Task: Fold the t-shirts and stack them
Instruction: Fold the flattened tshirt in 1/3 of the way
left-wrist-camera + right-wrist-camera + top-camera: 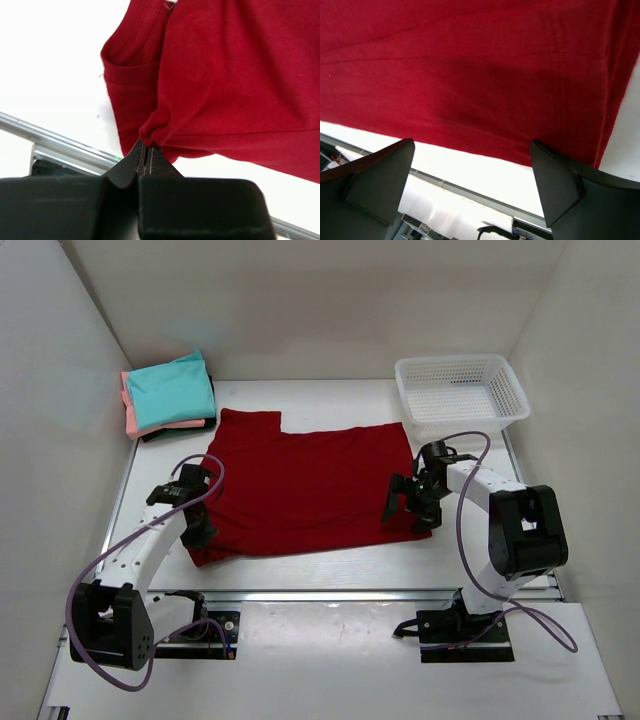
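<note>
A large dark red t-shirt (pixel 305 485) lies spread on the white table. My left gripper (pixel 200 525) is at its near left corner, shut on a bunched fold of the red cloth (pixel 150 134). My right gripper (pixel 408 505) is open over the shirt's near right edge; in the right wrist view the red shirt (pixel 470 75) fills the frame above the wide-apart fingers (pixel 555 185). A folded stack sits at the back left: a teal shirt (pixel 172 388) on top, a salmon-pink one (pixel 132 418) under it and a dark one (pixel 180 429) at the bottom.
A white plastic mesh basket (pixel 460 390) stands at the back right, just behind my right arm. White walls close in the table on left, back and right. A metal rail (pixel 330 595) runs along the table's near edge.
</note>
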